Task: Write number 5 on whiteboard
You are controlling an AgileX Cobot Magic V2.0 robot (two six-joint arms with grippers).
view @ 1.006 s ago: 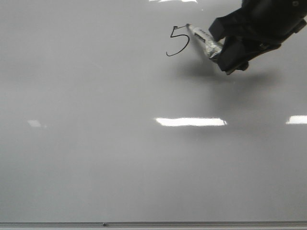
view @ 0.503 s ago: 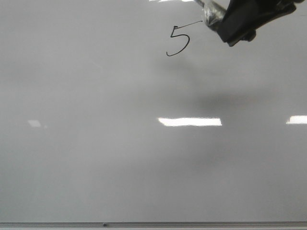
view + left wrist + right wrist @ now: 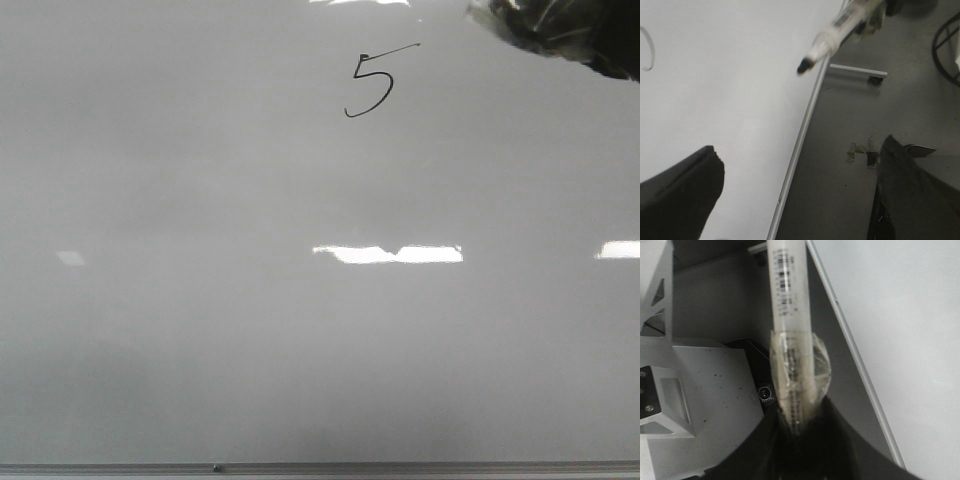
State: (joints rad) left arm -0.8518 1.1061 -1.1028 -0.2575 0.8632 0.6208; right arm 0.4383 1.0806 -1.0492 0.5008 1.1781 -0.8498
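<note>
The number 5 (image 3: 369, 84) is drawn in thin black line high on the whiteboard (image 3: 250, 300), with a long slanted top stroke. My right gripper (image 3: 560, 28) is at the top right corner of the front view, off the board's writing. In the right wrist view it (image 3: 800, 425) is shut on a taped white marker (image 3: 787, 315). The marker (image 3: 840, 29) also shows in the left wrist view, its black tip in the air beside the board's edge. My left gripper (image 3: 795, 200) is open and empty, straddling the edge rail (image 3: 800, 145).
A thin grey rail (image 3: 320, 467) runs along the board's near edge. Bright light reflections (image 3: 390, 254) lie on the board. Beyond the board's side edge are dark floor (image 3: 850, 125), a wheeled bar (image 3: 855, 72) and a grey metal base (image 3: 695, 375).
My right gripper drew the 5's long top stroke, then moved up and to the right with the marker, off the board's surface and almost out of the front view.
</note>
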